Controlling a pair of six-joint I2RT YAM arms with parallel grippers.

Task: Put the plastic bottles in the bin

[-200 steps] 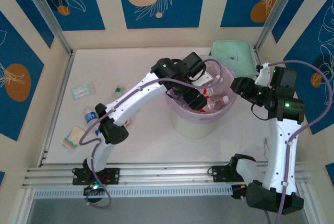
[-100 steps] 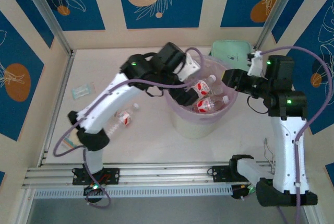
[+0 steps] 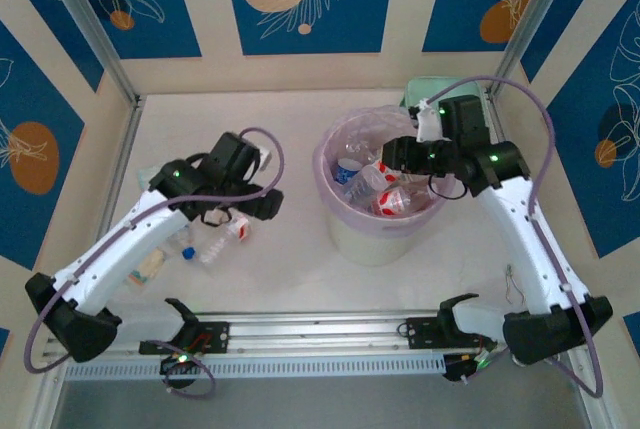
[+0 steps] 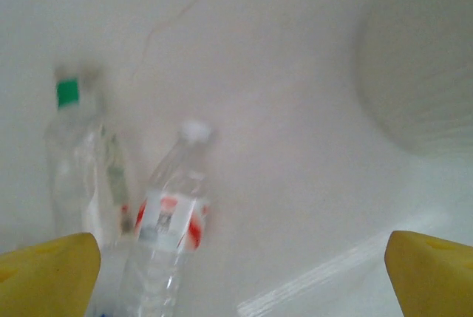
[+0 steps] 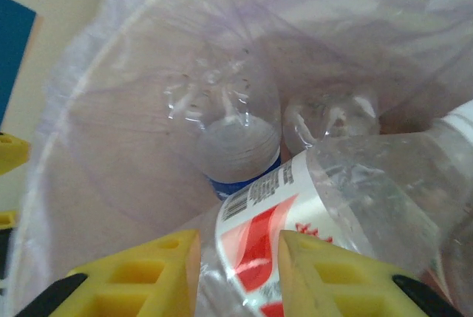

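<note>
- Yellow fingertips [image 4: 52, 265] of the left gripper [image 4: 240, 265] are seen at the two lower corners of the left wrist view, spread wide, with nothing held between them.
- From above, the left gripper [image 3: 262, 206] is seen well above the table [image 3: 290, 119], left of the bin [image 3: 330, 164] and well apart from it.
- Three plastic bottles are left lying on the table below that gripper. The white-capped bottle [image 4: 174, 213] [image 3: 222, 239] is marked by a red-white label, and the green-capped bottle [image 4: 81, 176] is laid close beside it on its left.
- A pale packet [image 3: 148, 267] is seen on the table further left.
- The right gripper [image 3: 392, 154] is held over the open mouth of the bin, inside its rim.
- In the right wrist view, the right gripper [image 5: 236, 250] is shown with its fingers set close, a narrow gap being left between them. Whether anything is pinched cannot be told.
- Several bottles are piled inside the lilac liner: a blue-labelled bottle [image 5: 229, 140], a red-white labelled bottle [image 5: 310, 213] across it, and a clear bottle [image 5: 332, 117] behind.
- A mint green case [image 3: 425, 91] is partly hidden behind the right arm.
</note>
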